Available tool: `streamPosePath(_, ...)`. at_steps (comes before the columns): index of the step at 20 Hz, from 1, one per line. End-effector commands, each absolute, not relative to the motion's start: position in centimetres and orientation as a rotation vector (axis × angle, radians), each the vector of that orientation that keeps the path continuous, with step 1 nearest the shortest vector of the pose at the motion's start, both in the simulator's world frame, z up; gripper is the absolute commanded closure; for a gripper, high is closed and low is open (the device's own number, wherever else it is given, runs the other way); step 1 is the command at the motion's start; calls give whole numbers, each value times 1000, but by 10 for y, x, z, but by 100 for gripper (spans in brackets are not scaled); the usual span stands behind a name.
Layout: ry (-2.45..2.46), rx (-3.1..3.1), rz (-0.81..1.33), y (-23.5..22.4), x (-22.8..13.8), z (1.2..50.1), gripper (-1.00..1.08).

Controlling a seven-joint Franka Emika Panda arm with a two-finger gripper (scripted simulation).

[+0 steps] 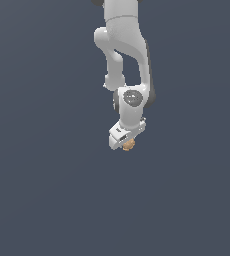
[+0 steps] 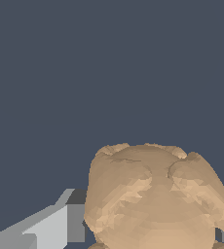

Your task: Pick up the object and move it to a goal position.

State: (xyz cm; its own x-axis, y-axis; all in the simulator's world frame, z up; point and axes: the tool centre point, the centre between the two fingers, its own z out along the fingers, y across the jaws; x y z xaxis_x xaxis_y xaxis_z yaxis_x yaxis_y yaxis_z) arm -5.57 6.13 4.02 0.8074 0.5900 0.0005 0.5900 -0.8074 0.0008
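Note:
The object point(image 1: 129, 144) is a small lumpy tan-brown lump that peeks out just under the white hand of the arm, near the middle of the exterior view. In the wrist view the object point(image 2: 155, 199) fills the near field, rough and bumpy, sitting between grey fingers point(image 2: 50, 226) on either side. My gripper point(image 1: 125, 145) is shut on the object, with the hand tilted. The fingertips themselves are mostly hidden by the hand in the exterior view.
A plain dark grey-blue surface point(image 1: 47, 190) spreads all around. The white arm point(image 1: 124, 45) comes down from the upper edge of the exterior view. No other objects or marker show.

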Motion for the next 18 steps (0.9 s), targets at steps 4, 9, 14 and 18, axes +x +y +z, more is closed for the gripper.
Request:
streamPosePath(4,974,2986,1,61,-56,41,108)
streamPosePath(9,974,2986,1,55,-58,51,108)
streamPosePath(14,975,2985,1,42,-61,73,108)
streamPosePath(18,975,2985,1,26,-65,99,108)
